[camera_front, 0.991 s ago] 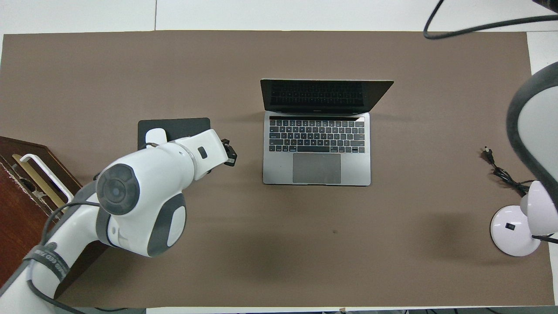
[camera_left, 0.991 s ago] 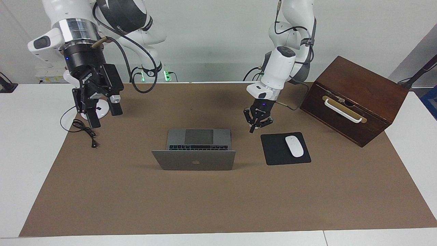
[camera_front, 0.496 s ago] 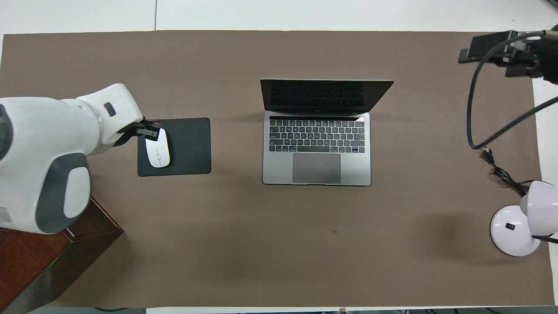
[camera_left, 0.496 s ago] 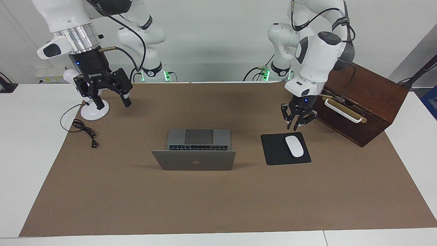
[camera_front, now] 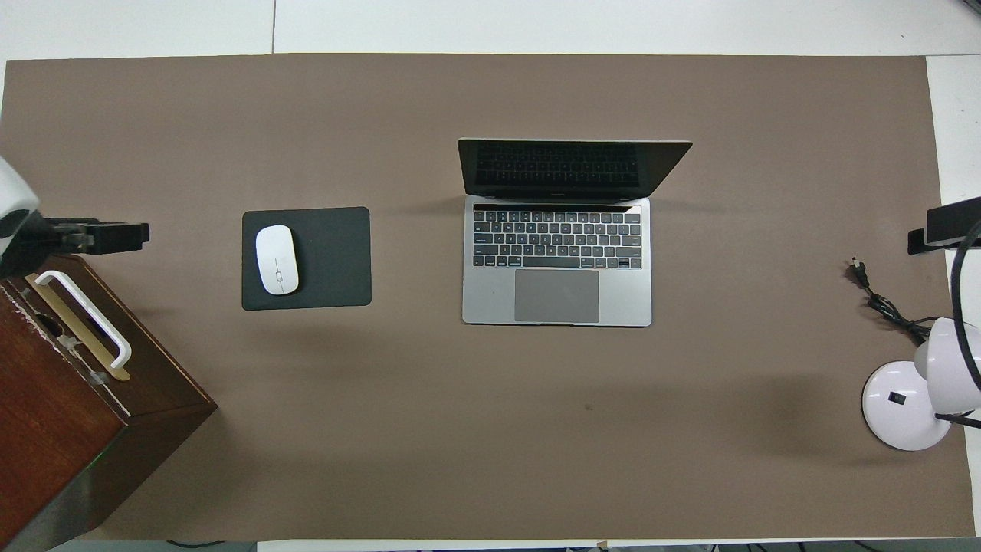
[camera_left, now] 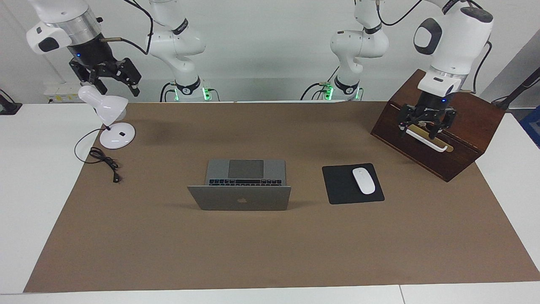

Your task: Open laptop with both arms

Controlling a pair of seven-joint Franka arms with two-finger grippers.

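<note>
The silver-grey laptop [camera_left: 244, 169] stands open in the middle of the brown mat, its lid with the apple logo upright and its dark screen facing the robots. It also shows in the overhead view [camera_front: 557, 284], with keyboard and trackpad exposed. My right gripper [camera_left: 119, 88] is open and empty, raised over the white desk lamp [camera_left: 110, 114]. My left gripper [camera_left: 422, 131] is open and empty over the white handle of the wooden box [camera_left: 472, 114]. Neither gripper touches the laptop. In the overhead view only their tips show, the left [camera_front: 100, 236] and the right [camera_front: 946, 226].
A black mouse pad [camera_left: 341, 185] with a white mouse [camera_left: 363, 180] lies beside the laptop toward the left arm's end. The wooden box [camera_front: 69, 399] stands at that end. The lamp [camera_front: 912, 399] and its black cable [camera_left: 103, 159] are at the right arm's end.
Both arms have swung outward from the laptop: the right gripper to above the lamp, the left gripper past the mouse pad to over the box. The laptop has not moved.
</note>
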